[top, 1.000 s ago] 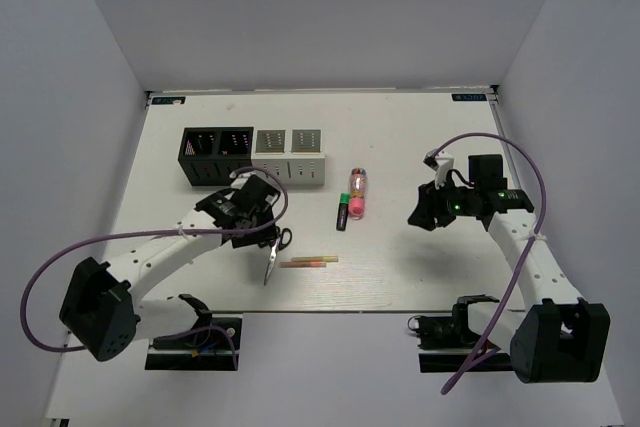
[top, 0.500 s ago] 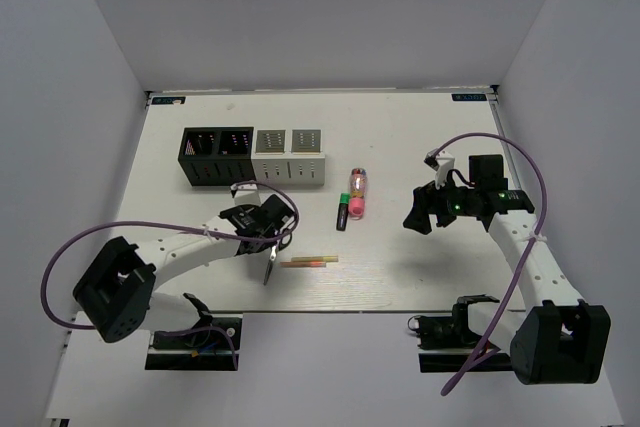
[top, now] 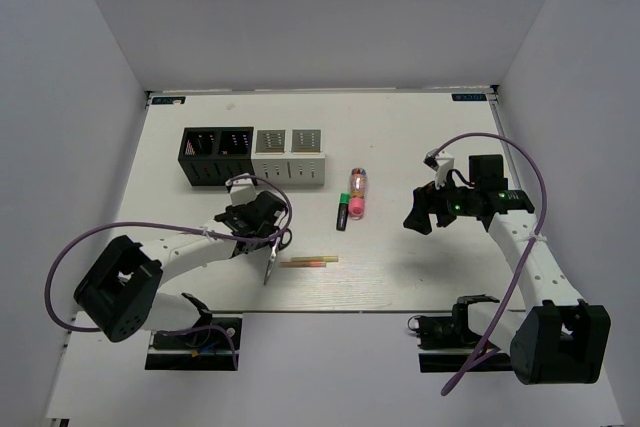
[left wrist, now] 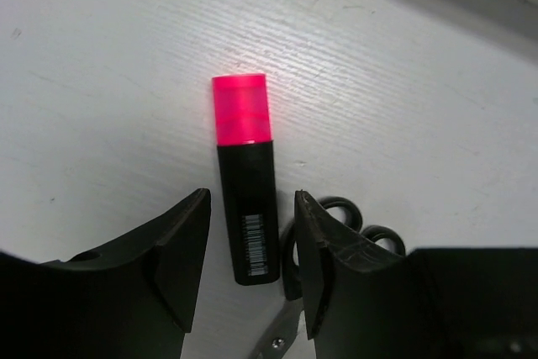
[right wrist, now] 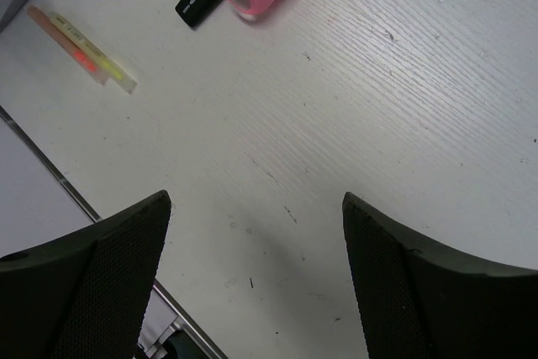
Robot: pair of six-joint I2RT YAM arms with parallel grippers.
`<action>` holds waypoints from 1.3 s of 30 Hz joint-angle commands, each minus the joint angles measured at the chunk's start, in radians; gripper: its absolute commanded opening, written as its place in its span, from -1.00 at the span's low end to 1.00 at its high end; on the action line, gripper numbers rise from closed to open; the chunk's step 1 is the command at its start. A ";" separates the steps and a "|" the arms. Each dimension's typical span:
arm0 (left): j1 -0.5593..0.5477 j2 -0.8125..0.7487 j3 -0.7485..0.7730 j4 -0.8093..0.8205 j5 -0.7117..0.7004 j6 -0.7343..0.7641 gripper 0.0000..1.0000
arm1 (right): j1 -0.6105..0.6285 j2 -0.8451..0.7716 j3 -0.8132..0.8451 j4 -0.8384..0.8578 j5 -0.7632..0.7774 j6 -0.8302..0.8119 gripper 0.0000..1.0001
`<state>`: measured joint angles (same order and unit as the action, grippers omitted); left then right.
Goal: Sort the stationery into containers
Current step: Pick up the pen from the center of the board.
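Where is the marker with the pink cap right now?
In the left wrist view, the pink-capped highlighter lies flat on the table between the open fingers of the left gripper, with the scissors handles close beside it.
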<state>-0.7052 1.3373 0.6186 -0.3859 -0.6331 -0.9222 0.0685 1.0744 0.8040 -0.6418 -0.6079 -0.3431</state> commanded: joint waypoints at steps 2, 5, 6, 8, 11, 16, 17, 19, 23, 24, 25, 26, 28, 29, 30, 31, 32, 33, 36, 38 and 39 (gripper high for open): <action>0.025 0.015 0.007 0.082 -0.010 0.045 0.10 | 0.004 0.004 0.004 0.013 -0.018 -0.010 0.69; 0.055 0.057 0.003 0.113 -0.013 0.059 0.10 | -0.001 0.002 0.001 0.014 -0.015 -0.010 0.69; 0.058 0.063 0.003 0.117 -0.011 0.066 0.10 | -0.002 -0.001 0.001 0.013 -0.015 -0.011 0.69; 0.068 0.095 0.009 0.116 -0.017 0.066 0.10 | -0.003 -0.002 0.000 0.014 -0.012 -0.010 0.69; 0.079 0.126 0.003 0.117 -0.017 0.065 0.10 | -0.003 -0.005 -0.002 0.017 -0.012 -0.010 0.69; 0.102 0.135 -0.026 0.127 0.006 0.059 -0.23 | -0.001 -0.008 -0.002 0.010 -0.012 -0.010 0.69; 0.102 0.138 -0.031 0.118 0.009 0.054 -0.35 | -0.002 -0.007 0.000 0.014 -0.012 -0.010 0.69; 0.102 0.135 -0.048 0.114 0.029 0.037 -0.70 | -0.004 -0.011 0.000 0.016 -0.009 -0.007 0.69; 0.085 0.085 -0.088 0.084 0.058 0.003 -1.00 | -0.004 -0.022 -0.003 0.019 -0.009 -0.005 0.69; 0.067 0.027 -0.089 0.044 0.058 0.005 -1.00 | -0.004 -0.024 -0.008 0.019 -0.009 -0.005 0.69; 0.058 0.007 -0.079 0.021 0.058 0.022 -1.00 | -0.003 -0.024 -0.006 0.019 -0.012 -0.005 0.69; 0.044 -0.016 -0.065 0.000 0.056 0.048 -1.00 | -0.004 -0.021 -0.006 0.018 -0.013 -0.005 0.69; 0.027 -0.094 0.036 -0.122 0.029 0.095 -1.00 | -0.004 -0.021 -0.008 0.019 -0.019 -0.005 0.72; 0.027 -0.110 0.125 -0.143 0.020 0.136 -1.00 | -0.003 -0.019 -0.003 0.021 -0.021 -0.005 0.72; 0.027 -0.143 0.153 -0.193 0.009 0.158 -1.00 | -0.001 -0.019 -0.003 0.019 -0.021 -0.005 0.72; 0.044 -0.168 0.177 -0.195 -0.029 0.186 -1.00 | 0.001 -0.018 -0.005 0.019 -0.026 -0.005 0.72; 0.053 -0.185 0.240 -0.182 -0.045 0.292 -1.00 | -0.002 -0.018 -0.003 0.014 -0.030 -0.010 0.56; 0.061 -0.193 0.257 -0.171 -0.072 0.325 -1.00 | -0.001 -0.018 -0.002 0.007 -0.036 -0.017 0.37; 0.160 -0.194 0.345 -0.125 -0.073 0.451 -1.00 | -0.003 -0.007 0.006 -0.010 -0.068 -0.028 -0.50; 0.220 -0.179 0.380 -0.026 -0.092 0.519 -1.00 | -0.003 -0.008 0.009 -0.019 -0.082 -0.031 -0.65; 0.267 -0.176 0.386 0.016 -0.097 0.608 -1.00 | -0.003 -0.005 0.009 -0.018 -0.084 -0.033 -0.65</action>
<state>-0.5137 1.1538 0.9791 -0.4435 -0.6781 -0.5186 0.0673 1.0725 0.8021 -0.6514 -0.6437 -0.3584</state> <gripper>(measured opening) 0.413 0.183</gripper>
